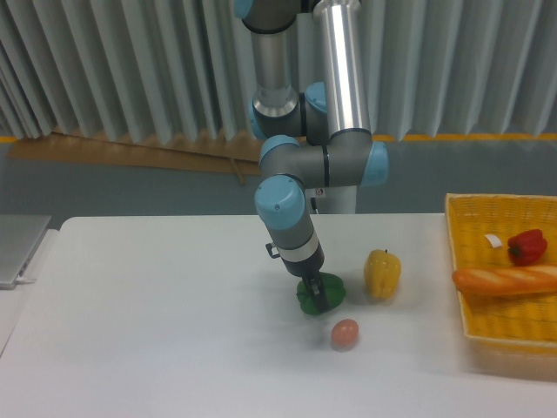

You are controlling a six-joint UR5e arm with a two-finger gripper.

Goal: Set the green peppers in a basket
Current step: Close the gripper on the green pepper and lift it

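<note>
Gripper (317, 296) tilts down onto the green pepper (312, 293) on the white table (157, 313); whether its fingers pinch the pepper cannot be told; a yellow pepper (382, 273) stands just beside, a small reddish ball (345, 333) near in front; the yellow basket (503, 270), well apart at right, holds a red pepper (526, 246) and a bread loaf (506, 279).

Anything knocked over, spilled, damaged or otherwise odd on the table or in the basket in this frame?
Nothing stands out. The gripper is down on the green pepper, which sits on the table beside the yellow pepper and a small egg. The red pepper and the bread loaf lie in the basket.
</note>
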